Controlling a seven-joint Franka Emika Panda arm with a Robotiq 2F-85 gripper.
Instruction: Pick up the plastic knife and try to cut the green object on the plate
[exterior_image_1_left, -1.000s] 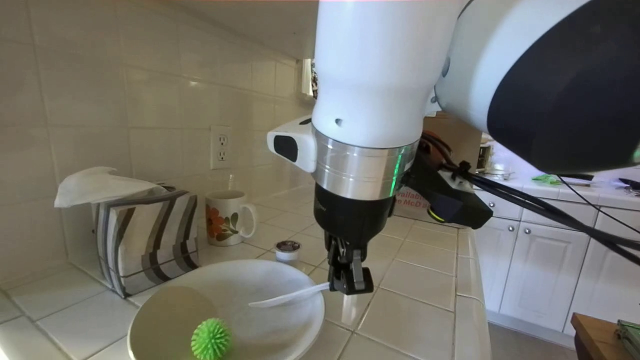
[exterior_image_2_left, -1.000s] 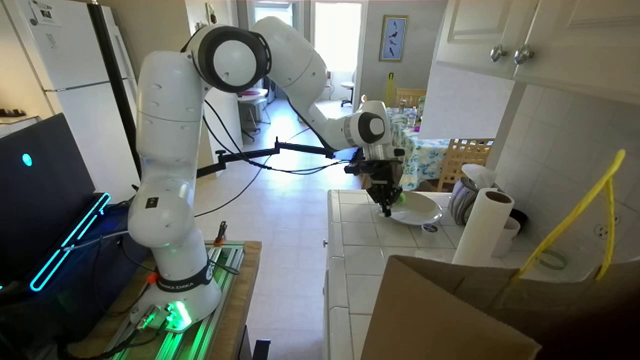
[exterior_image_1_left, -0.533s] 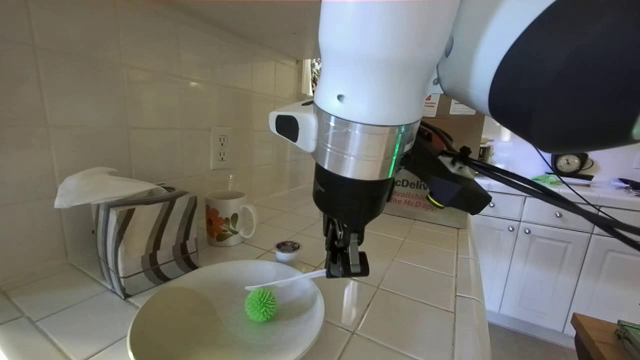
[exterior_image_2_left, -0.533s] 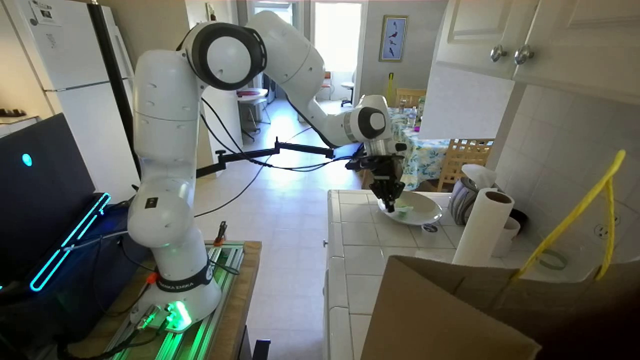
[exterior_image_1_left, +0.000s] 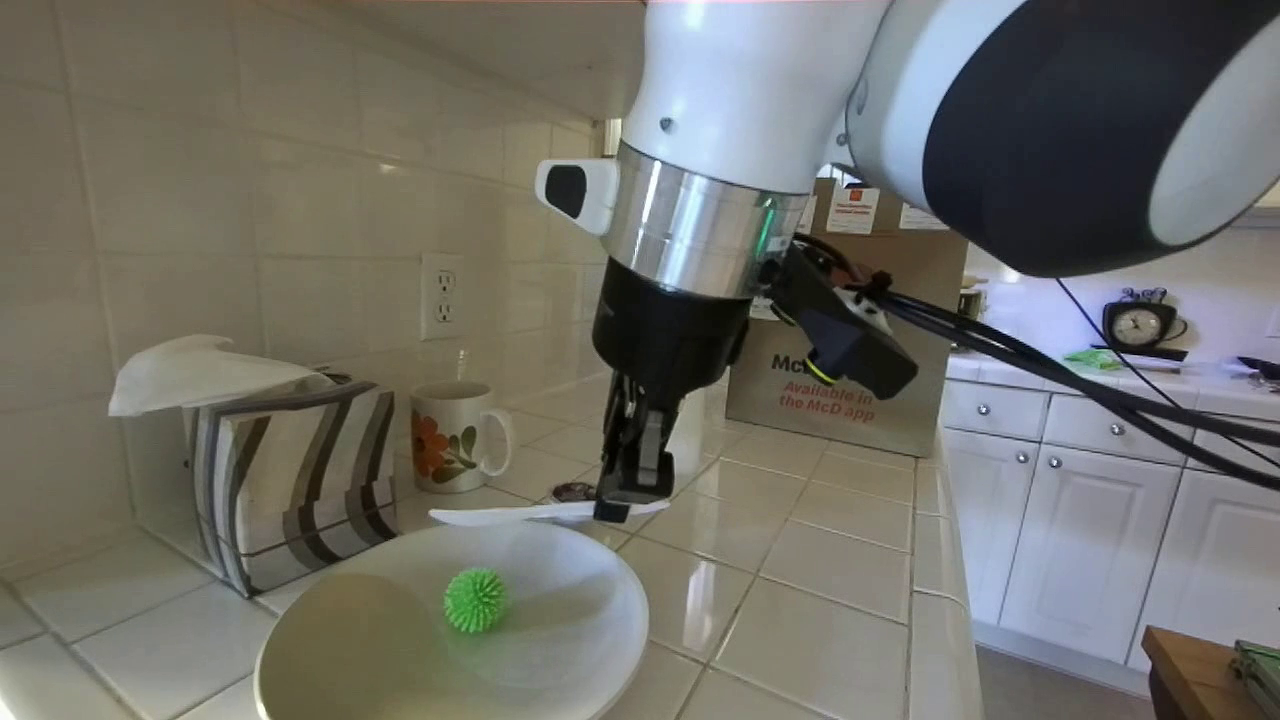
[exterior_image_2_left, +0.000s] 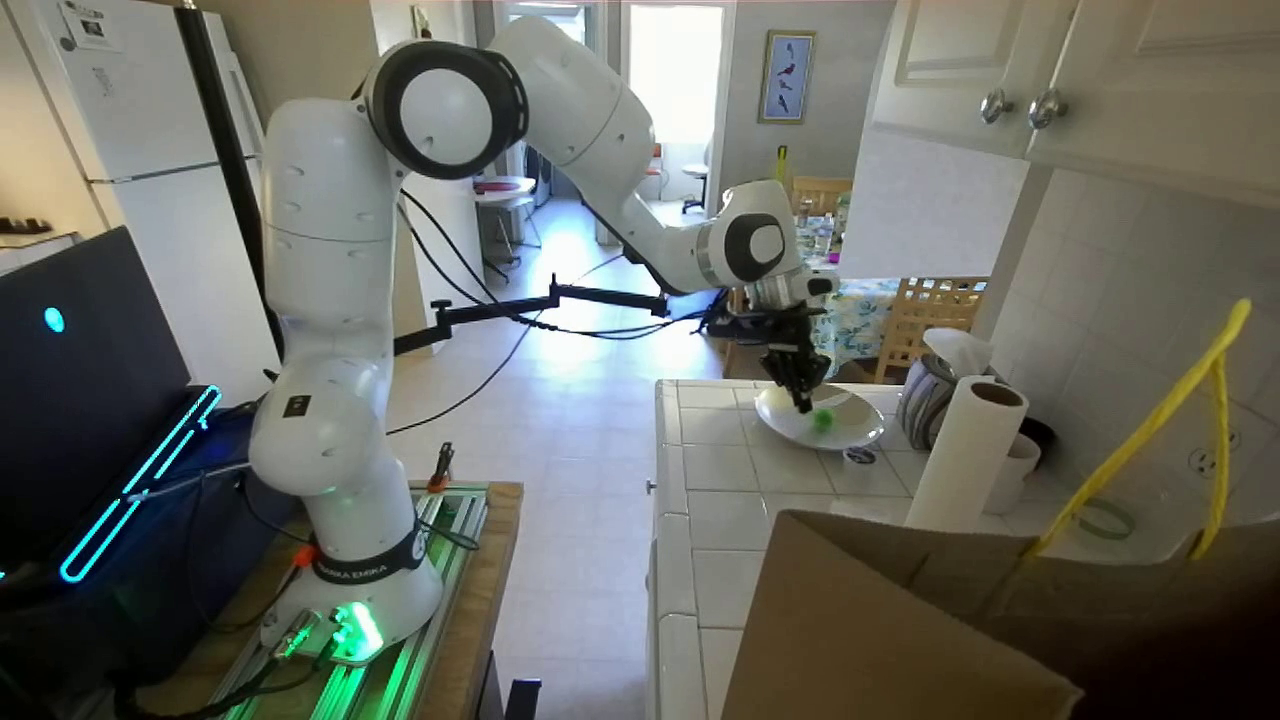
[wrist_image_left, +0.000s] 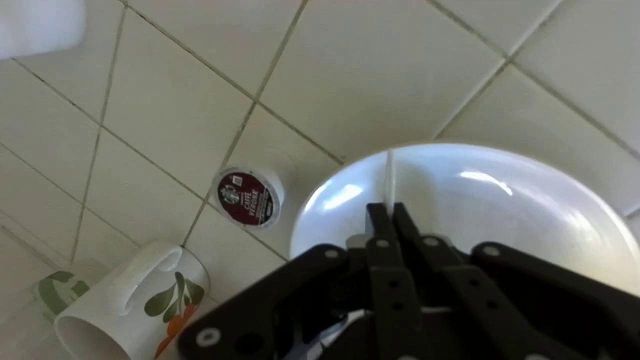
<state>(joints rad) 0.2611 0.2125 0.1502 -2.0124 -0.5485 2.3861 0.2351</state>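
Exterior view: the end effector (exterior_image_1_left: 632, 497) clamps the plastic knife (exterior_image_1_left: 528, 514) above the plate (exterior_image_1_left: 570, 640) holding 1 green object (exterior_image_1_left: 475, 600).

Wrist view: fingers (wrist_image_left: 379, 222) dark, soft-edged; hard glare on plate (wrist_image_left: 505, 220) both sides of them. In exterior view, doorway (exterior_image_2_left: 675, 75) beyond fingers burnt white. In exterior view, wall (exterior_image_1_left: 180, 200) frame-left of fingers dim, plate below partly shadowed.
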